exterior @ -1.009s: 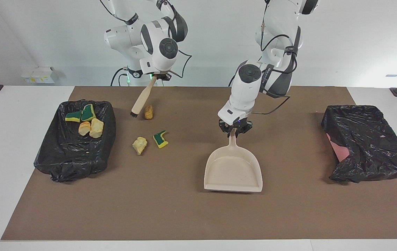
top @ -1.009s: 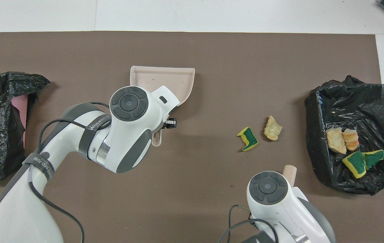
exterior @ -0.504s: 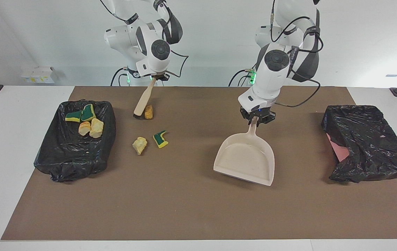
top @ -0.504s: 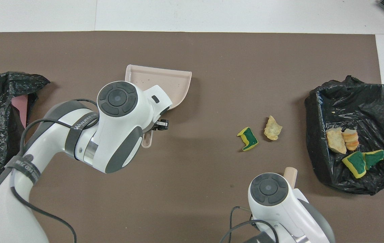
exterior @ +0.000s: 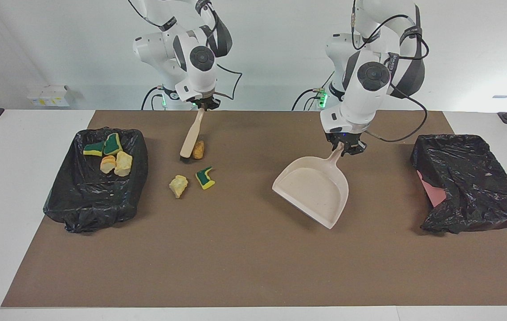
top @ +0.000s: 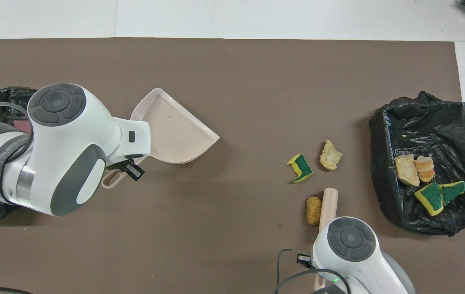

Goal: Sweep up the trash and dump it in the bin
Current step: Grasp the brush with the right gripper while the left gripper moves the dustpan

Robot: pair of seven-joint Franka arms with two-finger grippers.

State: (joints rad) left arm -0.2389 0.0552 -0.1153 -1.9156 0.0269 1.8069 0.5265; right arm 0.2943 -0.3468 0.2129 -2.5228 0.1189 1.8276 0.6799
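- Moved since a second ago: beige plastic dustpan (exterior: 313, 191), swung toward the left arm's end of the brown mat (exterior: 244, 267), mouth now turned aslant; left gripper (exterior: 345, 147) clamped on its handle.
- Wooden-handled brush (exterior: 191, 139): shifted slightly along the mat's robot-side edge; right gripper (exterior: 203, 104) closed on the handle top.
- Orange-brown foam scrap (exterior: 198, 150): nudged by the bristles, touching them.
- Cream scrap (exterior: 178, 186) and green-yellow sponge scrap (exterior: 205, 178): unmoved, mid-mat.
- Black-lined bin (exterior: 95, 209), right arm's end: four scraps inside; three remain to sweep.
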